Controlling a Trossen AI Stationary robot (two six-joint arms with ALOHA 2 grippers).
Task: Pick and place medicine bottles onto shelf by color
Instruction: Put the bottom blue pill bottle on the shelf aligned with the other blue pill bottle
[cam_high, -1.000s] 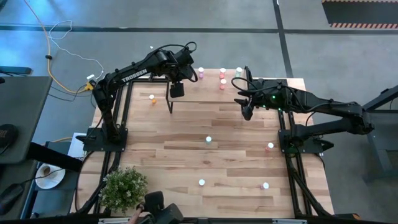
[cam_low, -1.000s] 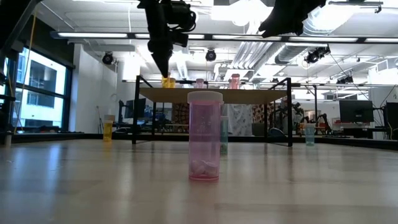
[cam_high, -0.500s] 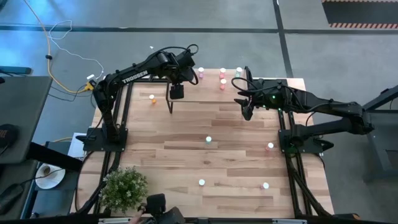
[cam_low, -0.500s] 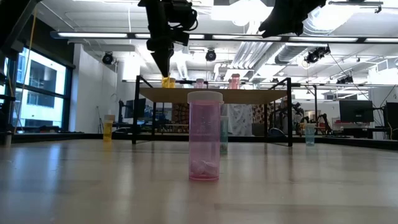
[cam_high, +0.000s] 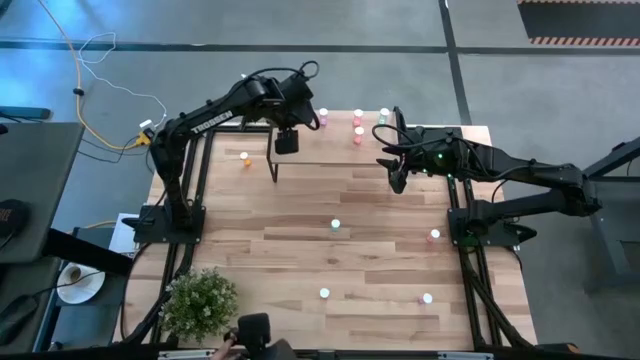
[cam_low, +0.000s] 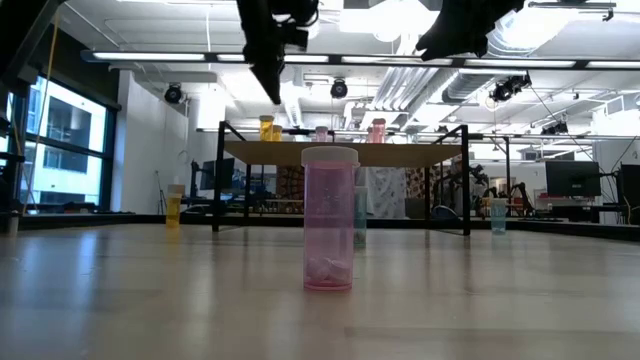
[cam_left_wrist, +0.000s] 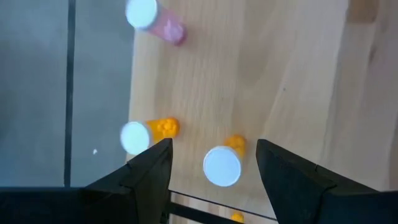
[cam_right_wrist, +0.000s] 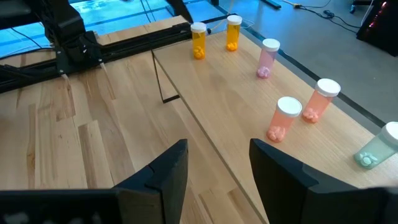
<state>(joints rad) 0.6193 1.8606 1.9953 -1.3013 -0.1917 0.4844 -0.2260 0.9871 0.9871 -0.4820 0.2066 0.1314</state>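
This is an open industrial lab or workshop: exposed ceiling ducts (cam_low: 400, 85) and strip lights (cam_low: 560, 63) overhead, big windows (cam_low: 60, 140), monitors (cam_low: 572, 178) on benches beyond the desk (cam_high: 370, 215), and a grey concrete floor (cam_high: 300, 25) with trailing cables (cam_high: 95, 50).

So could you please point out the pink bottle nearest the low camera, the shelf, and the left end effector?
pink bottle (cam_low: 329, 225), low view, middle of its body.
shelf (cam_right_wrist: 230, 93), right wrist view, bare top surface.
left end effector (cam_left_wrist: 214, 163), left wrist view, between its open fingertips.
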